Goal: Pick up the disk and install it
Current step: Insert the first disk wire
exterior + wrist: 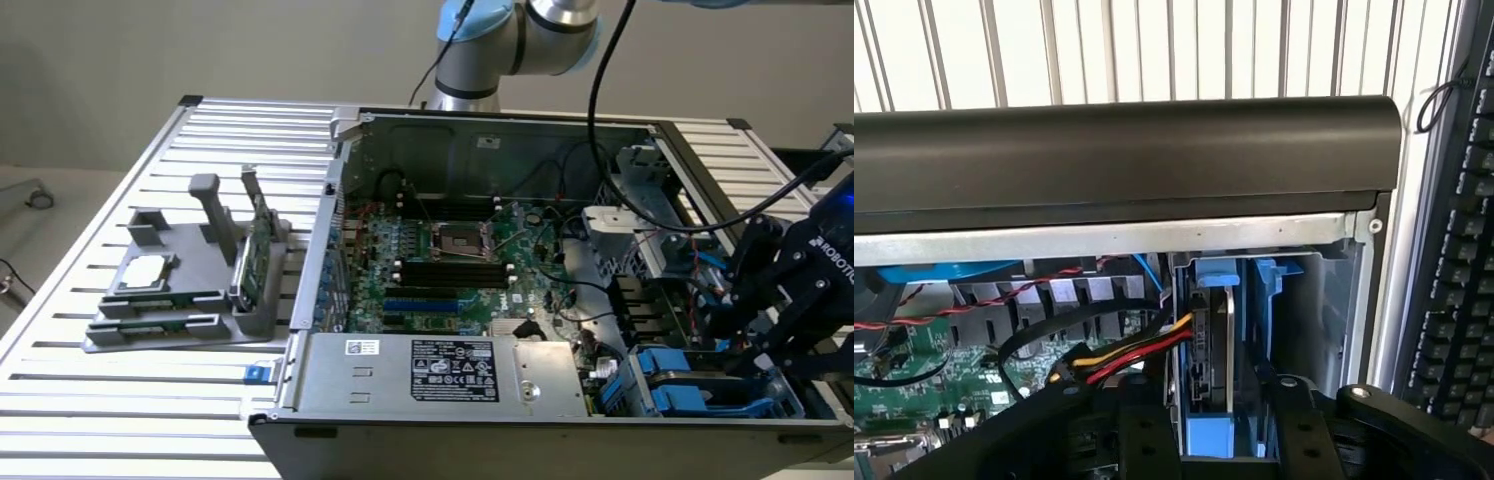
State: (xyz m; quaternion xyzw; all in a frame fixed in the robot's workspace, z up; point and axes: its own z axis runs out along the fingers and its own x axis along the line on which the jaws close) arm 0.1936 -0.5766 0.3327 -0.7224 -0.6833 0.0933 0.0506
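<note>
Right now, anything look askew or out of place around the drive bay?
Nothing stands out. The disk stands upright in its blue carrier between the bay walls, square to them, with the gripper just above it. Cables run alongside without crossing the slot. The computer case looks undamaged.

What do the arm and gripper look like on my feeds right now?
The arm has silver-grey tube segments with light blue joint caps, and black cables hang from it. The gripper is black and blocky, with white ROBOTIQ lettering on its side.
</note>
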